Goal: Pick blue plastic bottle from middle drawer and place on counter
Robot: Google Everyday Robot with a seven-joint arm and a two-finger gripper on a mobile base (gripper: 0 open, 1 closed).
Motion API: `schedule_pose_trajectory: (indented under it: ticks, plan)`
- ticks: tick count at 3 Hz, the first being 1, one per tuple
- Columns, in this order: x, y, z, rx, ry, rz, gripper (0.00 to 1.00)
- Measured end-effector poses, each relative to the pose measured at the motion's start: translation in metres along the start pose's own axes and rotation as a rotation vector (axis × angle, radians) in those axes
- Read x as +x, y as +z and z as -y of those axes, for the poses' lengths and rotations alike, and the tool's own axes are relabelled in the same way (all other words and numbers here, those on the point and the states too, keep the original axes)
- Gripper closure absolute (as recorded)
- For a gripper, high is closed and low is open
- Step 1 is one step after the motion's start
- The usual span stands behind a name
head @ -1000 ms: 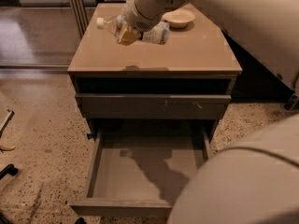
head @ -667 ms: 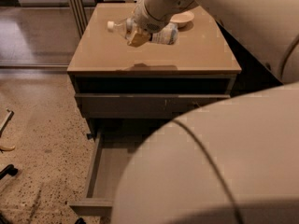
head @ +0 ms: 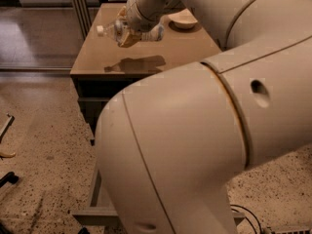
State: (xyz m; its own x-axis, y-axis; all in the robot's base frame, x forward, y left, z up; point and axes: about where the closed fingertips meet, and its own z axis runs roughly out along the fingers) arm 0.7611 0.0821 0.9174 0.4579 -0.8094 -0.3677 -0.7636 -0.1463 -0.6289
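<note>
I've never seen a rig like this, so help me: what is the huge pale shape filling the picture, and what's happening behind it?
The pale shape is the robot's own arm, close to the single camera, which looks down past it at a grey cabinet. At the arm's far end is the gripper, a two-finger clamp, shut on the blue plastic bottle, held sideways, white cap to the left, above the counter; its shadow falls on that tan top. A white bowl sits at the counter's back. Low down, the middle drawer stands pulled out, mostly hidden by the arm.
</note>
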Motion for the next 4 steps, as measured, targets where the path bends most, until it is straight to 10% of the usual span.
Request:
schedule_pose_trajectory:
  ticks: [1,4]
  plan:
    - [0.027,0.016,0.005,-0.02,-0.095,0.066,1.0]
    - [0.034,0.004,0.045,0.074,-0.303,0.17,0.38]
